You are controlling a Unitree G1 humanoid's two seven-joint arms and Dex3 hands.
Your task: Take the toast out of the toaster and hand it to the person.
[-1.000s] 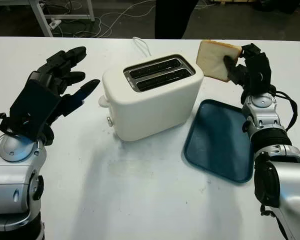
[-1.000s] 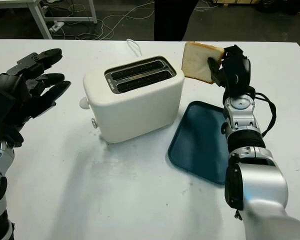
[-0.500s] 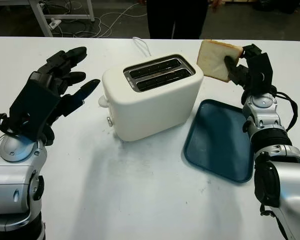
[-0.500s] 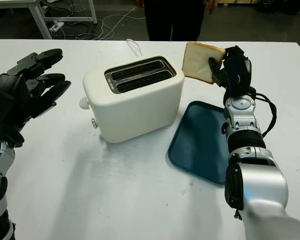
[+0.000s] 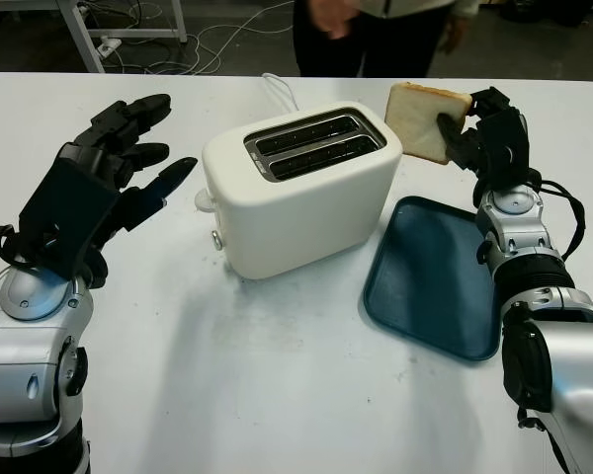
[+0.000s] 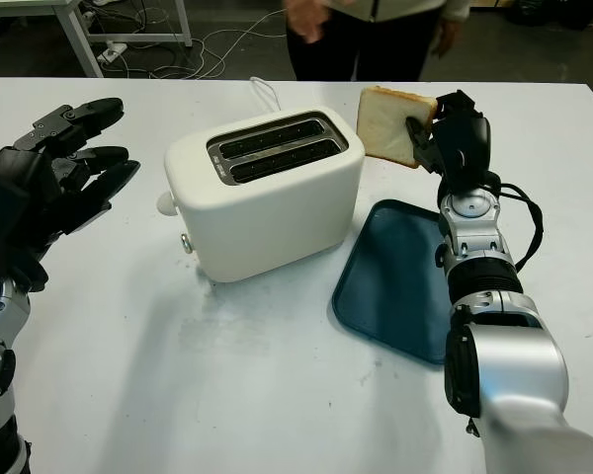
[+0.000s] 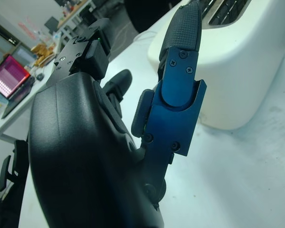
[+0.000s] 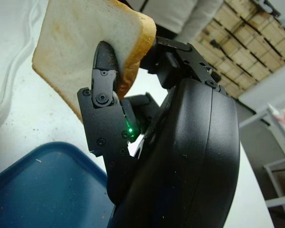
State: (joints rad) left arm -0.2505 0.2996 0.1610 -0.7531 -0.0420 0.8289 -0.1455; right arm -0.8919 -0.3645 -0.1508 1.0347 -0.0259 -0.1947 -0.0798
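Beyond the right hand (image 5: 479,138), at the table's far edge, a person (image 5: 376,30) now shows two hands and a light top hem; a second ago only dark trousers stood there. Right hand stays clamped on one slice of toast (image 5: 425,118), held upright in the air just past the far corner of the tray (image 5: 430,286), and it has hardly moved. Toast is out of the toaster, beside its right end, not touching it. Left hand (image 5: 109,183) is open, raised off the table (image 5: 277,385) to the left of the toaster, unchanged. Count: one toast, one toaster with two empty slots, one blue tray, one person.
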